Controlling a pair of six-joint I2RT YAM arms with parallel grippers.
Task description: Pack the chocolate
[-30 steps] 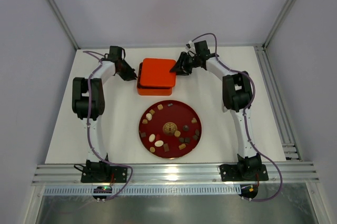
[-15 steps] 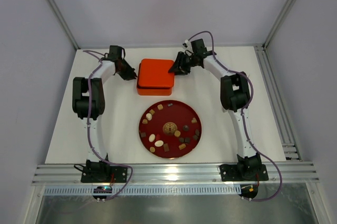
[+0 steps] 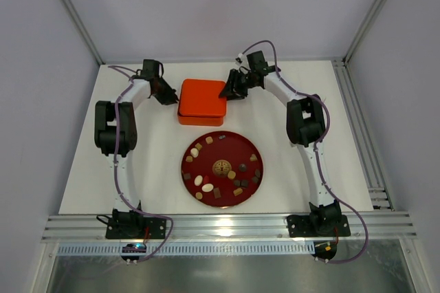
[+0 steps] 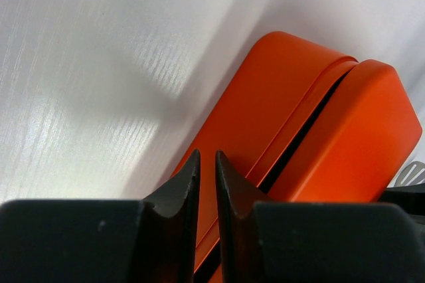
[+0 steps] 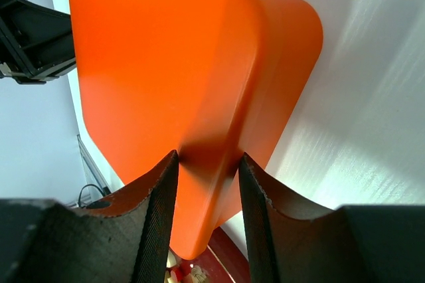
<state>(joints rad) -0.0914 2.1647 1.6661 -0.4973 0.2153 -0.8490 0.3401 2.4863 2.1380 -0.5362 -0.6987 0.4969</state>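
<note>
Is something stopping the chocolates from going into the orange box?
Yes. The orange lid sits over the box, so it is covered. The right hand pinches the lid's edge, but the lid is not off yet. The chocolates lie on the red plate, apart from the box.

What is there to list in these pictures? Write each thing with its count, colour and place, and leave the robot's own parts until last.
chocolates: more than a dozen; dark brown, tan and cream-white; spread over the plate
plate: one, dark red with a gold mark in the middle; centre of the table, nearer than the box
box: one, orange, square; far middle of the table
lid: one, orange; on top of the box, with a gap showing in the left wrist view
table: one, white
arms: two, white and black; one on each side of the box
left pincer: black, fingers nearly together, at the box's left side
right pincer: black, clamped on the lid's edge
</note>
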